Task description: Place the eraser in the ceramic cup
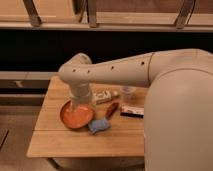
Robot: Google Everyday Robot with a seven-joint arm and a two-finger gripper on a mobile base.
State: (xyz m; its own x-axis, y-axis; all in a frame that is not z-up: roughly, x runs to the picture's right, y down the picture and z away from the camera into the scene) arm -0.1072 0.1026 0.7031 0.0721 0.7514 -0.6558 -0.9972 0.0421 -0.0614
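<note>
- Nearest to me is the robot's pale arm (175, 100). Its bulky shell fills the right foreground, then reaches left and turns down at the wrist.
- In this one view, the gripper (80, 104) hangs over the orange bowl (75, 117) at the left end of the wooden table (85, 142). Its jaws are spread wide, and I see nothing between them.
- The eraser (132, 111) lies flat on the table near the right edge, well apart from the gripper and off to the right of it as I look. Its long axis runs across the view, roughly left to right.
- The ceramic cup (128, 92) stands upright just behind the eraser, on the far side, so I judge the carry will be short once the eraser is gripped.
- Between gripper and eraser lie a reddish-brown stick-like thing (112, 109) and a white labelled bottle (102, 96). A blue pad (99, 125) sits just beside the bowl.
- Counted: one eraser, one cup, one bowl, one pad, one bottle, one stick-like thing, one arm.
</note>
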